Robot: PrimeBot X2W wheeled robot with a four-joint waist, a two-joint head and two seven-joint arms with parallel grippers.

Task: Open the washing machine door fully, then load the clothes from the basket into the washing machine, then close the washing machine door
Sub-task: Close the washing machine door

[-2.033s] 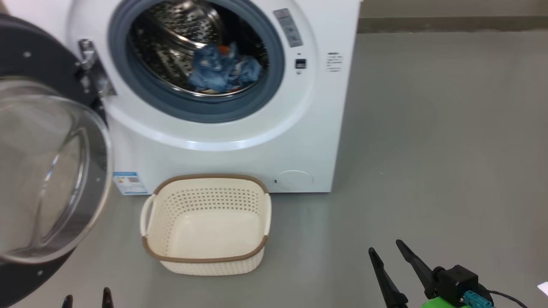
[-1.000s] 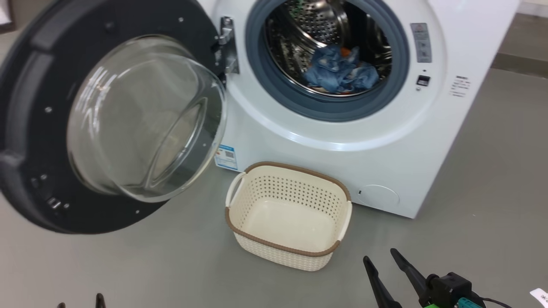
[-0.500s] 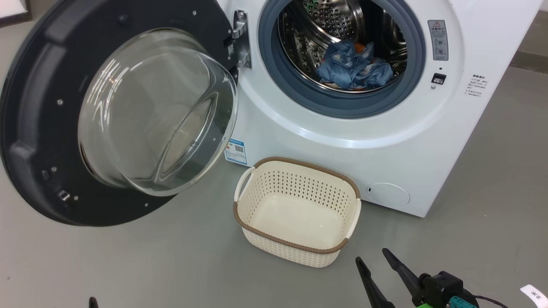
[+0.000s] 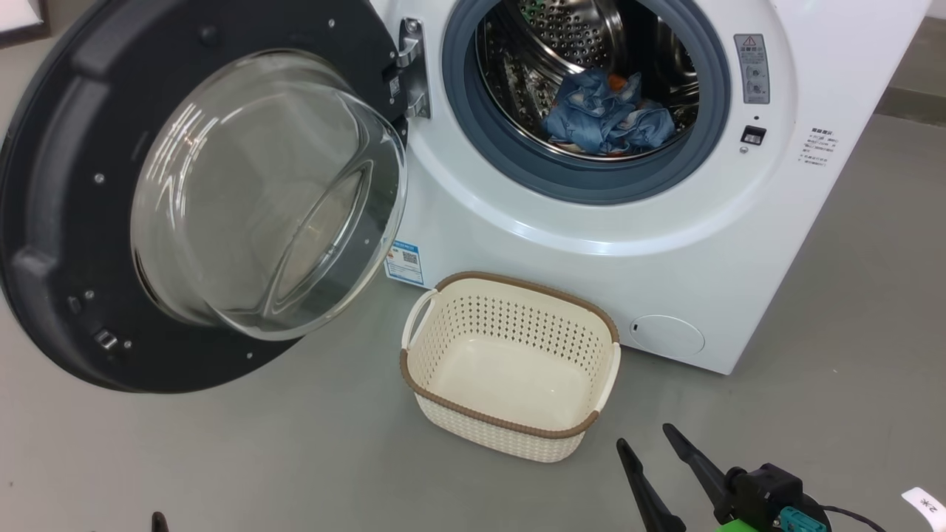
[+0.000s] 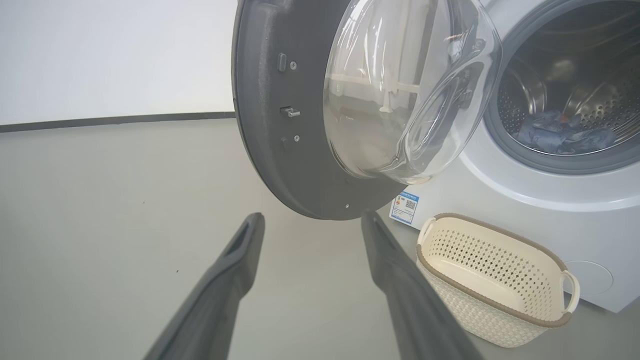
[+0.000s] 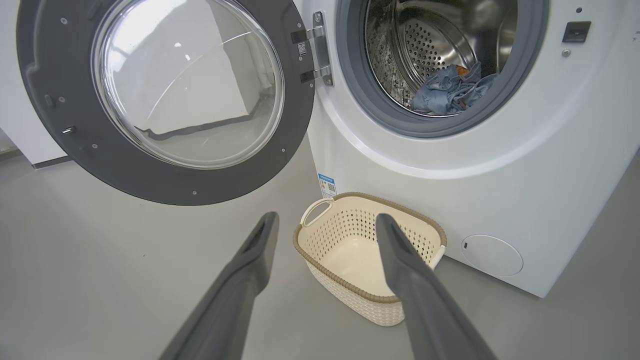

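The white washing machine point(image 4: 665, 244) stands with its round black door point(image 4: 59, 222) swung wide open to the left, glass bowl point(image 4: 266, 192) bulging outward. Blue clothes point(image 4: 606, 118) with an orange patch lie in the steel drum point(image 6: 452, 90). The cream basket point(image 4: 510, 410) sits empty on the floor before the machine. My right gripper point(image 4: 647, 436) is open at the lower right, near the basket's right corner, holding nothing. In the left wrist view my left gripper point(image 5: 312, 217) is open below the door's point(image 5: 270, 125) lower edge, apart from it.
Grey floor point(image 4: 222, 458) stretches around the machine and the basket. The open door juts out over the floor on the left. A white wall with a dark baseboard point(image 5: 110, 120) runs behind. A small white tag point(image 4: 924, 506) lies at the lower right.
The head camera swung left earlier, bringing the whole door into the picture; over the last half second the picture has barely shifted. The door, basket and clothes have not moved.
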